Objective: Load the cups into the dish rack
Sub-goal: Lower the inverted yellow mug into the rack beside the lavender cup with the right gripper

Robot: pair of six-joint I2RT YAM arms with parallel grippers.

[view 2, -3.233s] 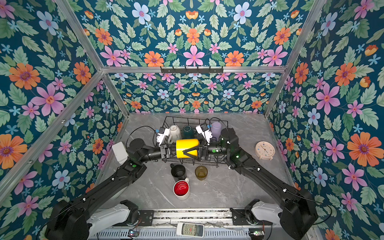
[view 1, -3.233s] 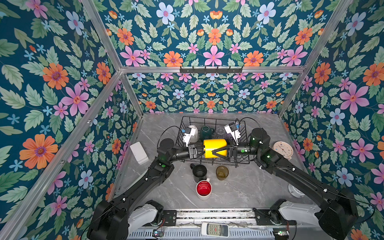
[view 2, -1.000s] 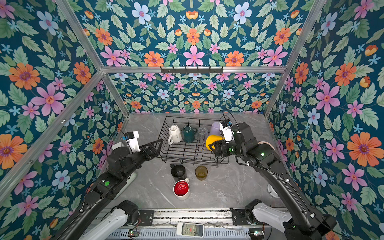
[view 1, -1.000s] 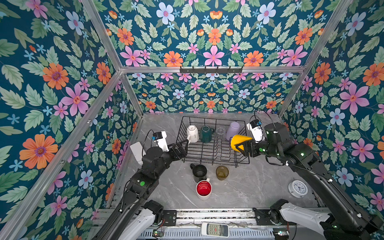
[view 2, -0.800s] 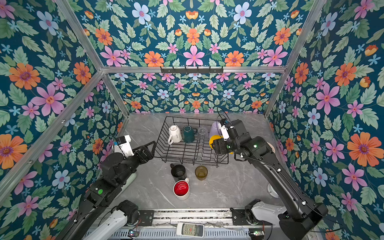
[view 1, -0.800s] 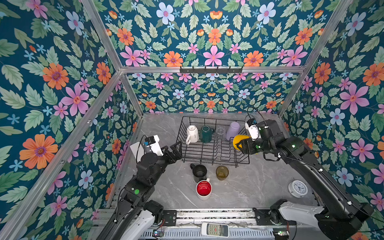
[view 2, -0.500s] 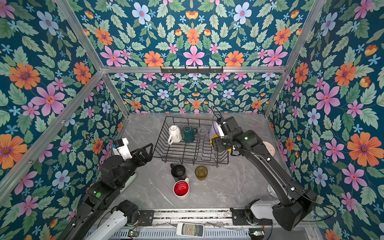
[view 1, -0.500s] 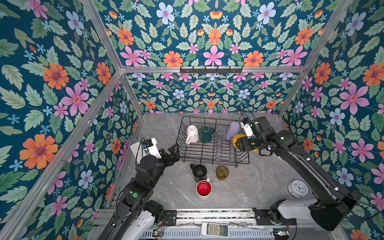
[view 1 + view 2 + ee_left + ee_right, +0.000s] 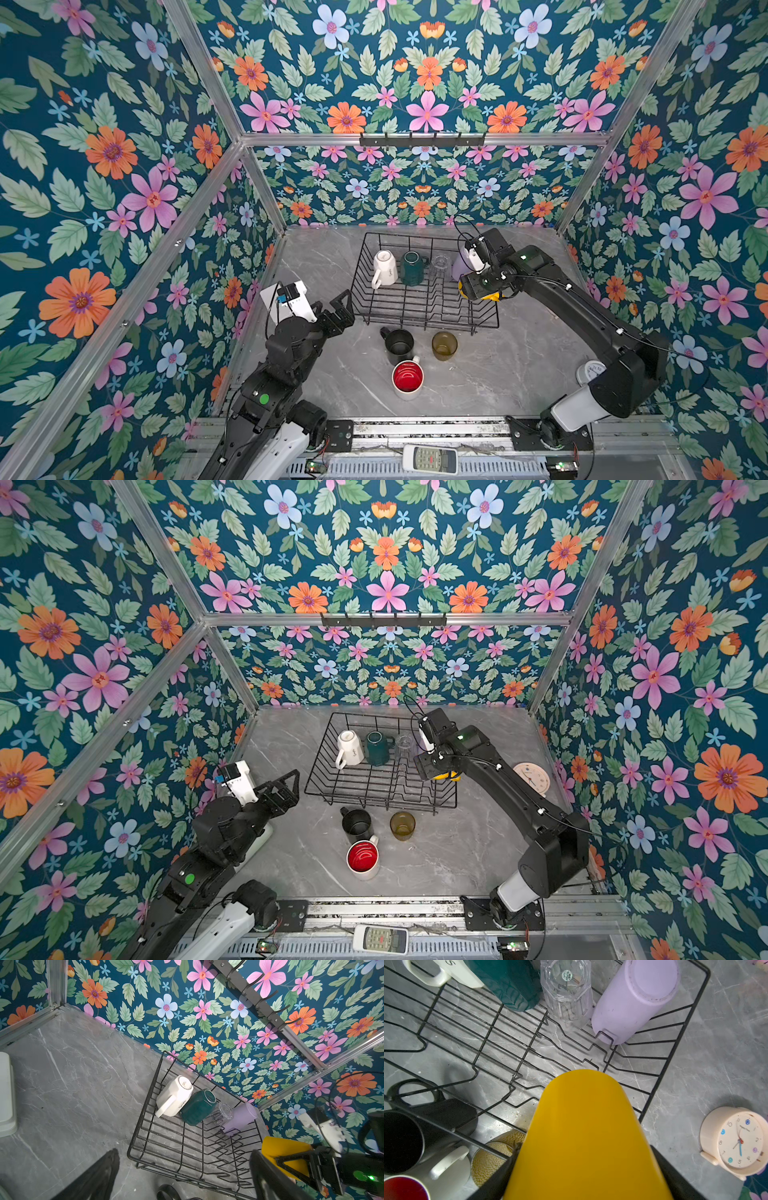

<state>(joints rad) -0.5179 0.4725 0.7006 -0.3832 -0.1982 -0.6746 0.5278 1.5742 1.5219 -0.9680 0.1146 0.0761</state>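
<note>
Holds the yellow mug [image 9: 583,1126] in the right gripper [image 9: 473,289], fingers spread wide on both sides of its body, above the right front corner of the dish rack [image 9: 399,303]; touching the wires or not, cannot tell. Shows the left gripper [image 9: 347,311] just beside the left front corner of the rack, fingers wide apart and empty. Inside the rack, along its far side: white mug [image 9: 384,266], green mug [image 9: 412,269], clear glass [image 9: 440,264], lilac tumbler [image 9: 241,1118]. In front of the rack: black mug [image 9: 398,345], amber tumbler [image 9: 444,345], red-lined mug [image 9: 408,376].
</note>
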